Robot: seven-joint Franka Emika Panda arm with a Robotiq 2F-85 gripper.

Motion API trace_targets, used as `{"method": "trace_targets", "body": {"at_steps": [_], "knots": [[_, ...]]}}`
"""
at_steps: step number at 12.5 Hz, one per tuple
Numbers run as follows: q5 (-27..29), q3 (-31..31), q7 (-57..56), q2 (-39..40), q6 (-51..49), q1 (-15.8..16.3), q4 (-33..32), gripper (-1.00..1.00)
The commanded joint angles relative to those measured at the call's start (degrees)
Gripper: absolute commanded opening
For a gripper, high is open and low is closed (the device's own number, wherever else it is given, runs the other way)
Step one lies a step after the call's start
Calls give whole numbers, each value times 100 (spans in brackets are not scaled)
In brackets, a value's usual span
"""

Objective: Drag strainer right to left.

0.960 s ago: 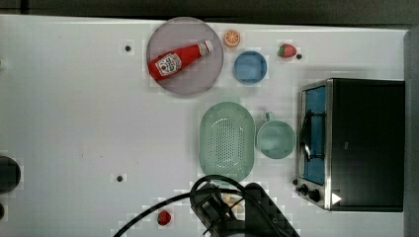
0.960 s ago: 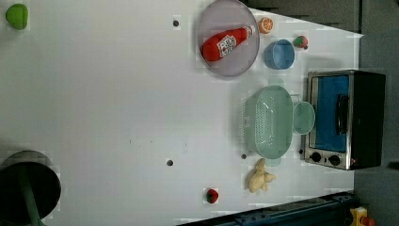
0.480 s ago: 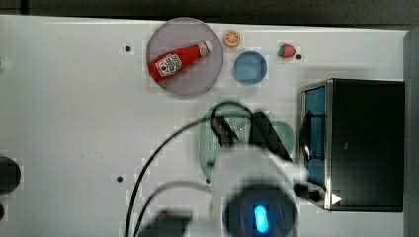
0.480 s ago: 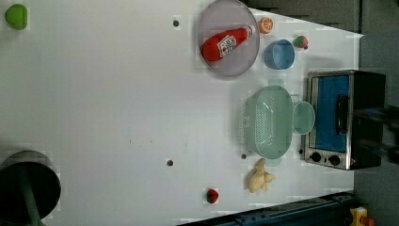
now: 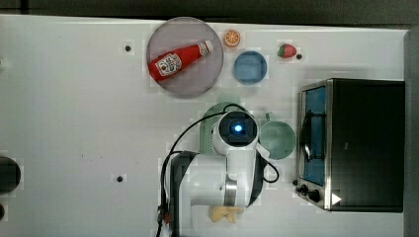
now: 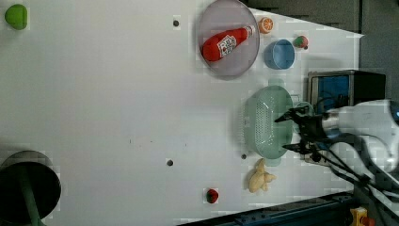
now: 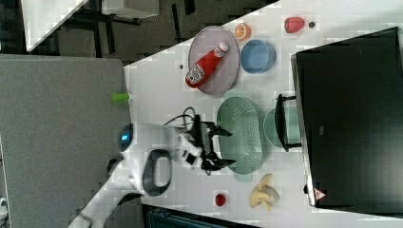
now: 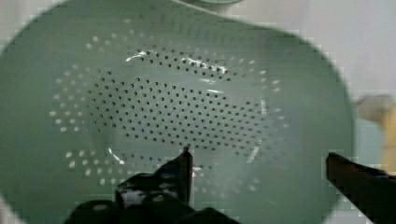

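Now: end effector [image 6: 288,133] spread wide, holding nothing, over strainer [image 6: 263,125]; mug [image 5: 277,140] at strainer's 3 o'clock in top view.

Pale mint-green strainer [image 8: 154,107] with its dotted perforated centre lying directly beneath the gripper [image 8: 259,163], whose two dark fingers [image 8: 180,175] stand wide apart, one over the perforations, the other with its tip just inside the strainer's rim.
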Motion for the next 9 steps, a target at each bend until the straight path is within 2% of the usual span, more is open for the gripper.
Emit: {"method": "trace_targets", "body": {"at_steps": [1, 5, 9], "knots": [[24, 163, 655, 236, 674, -16, 193, 100], [54, 194, 741, 1130, 1559, 46, 173, 100], [72, 372, 1470, 1286, 1825, 193, 105, 100]]}}
